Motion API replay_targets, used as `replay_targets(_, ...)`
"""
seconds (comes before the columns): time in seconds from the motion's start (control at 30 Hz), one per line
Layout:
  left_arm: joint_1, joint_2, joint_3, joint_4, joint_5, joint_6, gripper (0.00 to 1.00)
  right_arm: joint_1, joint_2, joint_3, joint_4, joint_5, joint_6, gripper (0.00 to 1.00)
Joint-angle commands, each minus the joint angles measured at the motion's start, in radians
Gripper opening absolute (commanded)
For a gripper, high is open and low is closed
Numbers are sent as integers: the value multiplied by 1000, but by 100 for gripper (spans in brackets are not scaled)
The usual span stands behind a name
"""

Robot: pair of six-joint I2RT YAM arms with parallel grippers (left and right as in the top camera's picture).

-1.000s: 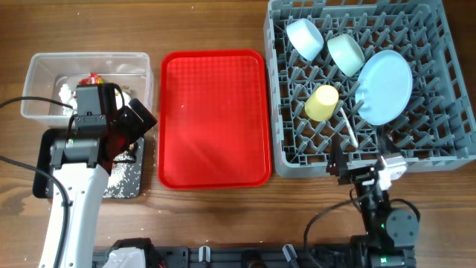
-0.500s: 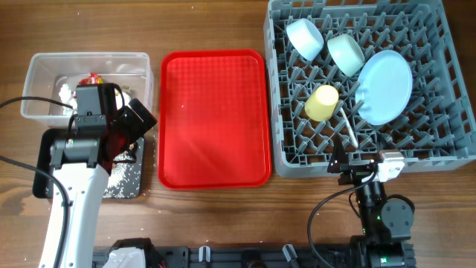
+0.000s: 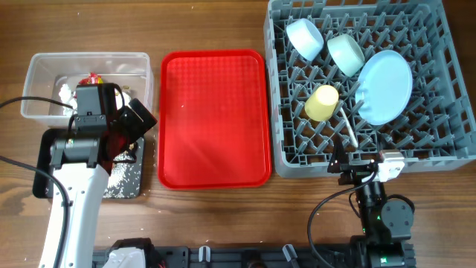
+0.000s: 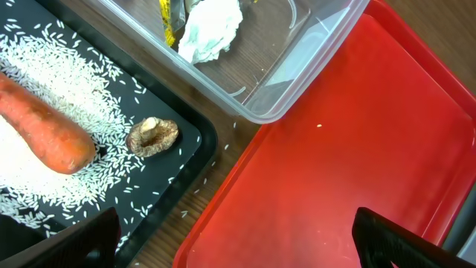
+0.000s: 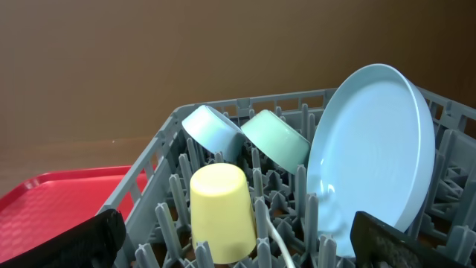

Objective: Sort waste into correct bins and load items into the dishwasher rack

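Rack (image 3: 305, 165) front edge by R fingers (image 5: 63, 240), L fingers (image 4: 405, 238) over red tray (image 4: 357, 149) edge; both spread, empty

On the bench (image 3: 223, 22), the tub (image 3: 89, 56) sits far left, the shallow tray (image 4: 190, 145) just before it, the serving tray (image 3: 214, 119) in the middle, and the rack (image 3: 297, 160) on the right. Tissue (image 4: 212, 28) and a wrapper (image 4: 168, 18) lie in the tub. The carrot (image 4: 44, 134), rice (image 4: 97, 112) and a lump (image 4: 152, 137) lie on the shallow tray. Two bowls (image 3: 305, 37) (image 3: 346, 53), a plate (image 3: 384, 85), a cup (image 3: 322, 103) and a spoon (image 3: 348, 126) stand in the rack.

Open wooden surface (image 3: 208, 22) behind the red tray (image 3: 214, 119), narrow gap between it and rack (image 3: 276, 89), rack pegs crowded by plate (image 3: 384, 87), bowls (image 3: 305, 37), cup (image 3: 322, 103), left arm (image 3: 74, 190) overhanging black tray (image 3: 140, 170)
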Motion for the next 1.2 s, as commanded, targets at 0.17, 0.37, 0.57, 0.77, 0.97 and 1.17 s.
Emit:
replay_targets(0.17, 5, -12, 19, 2, -17, -10, 100, 1, -12, -2, 3, 13, 18, 100)
replay_targets(0.37, 5, -43, 17, 0, -16, -9, 100, 1, -12, -1, 3, 13, 18, 100)
replay_targets(0.57, 5, -259, 17, -2, -17, -9, 100, 1, -12, -1, 3, 13, 18, 100)
replay_targets(0.77, 5, -516, 16, -6, -17, -9, 100, 1, -12, -1, 3, 13, 17, 100)
replay_targets(0.97, 4, -720, -17, -83, -10, -10, 100, 1, -12, -1, 3, 13, 17, 100)
replay_targets(1.17, 3, -908, -222, -63, 33, -10, 100, 1, -12, -1, 3, 13, 17, 100)
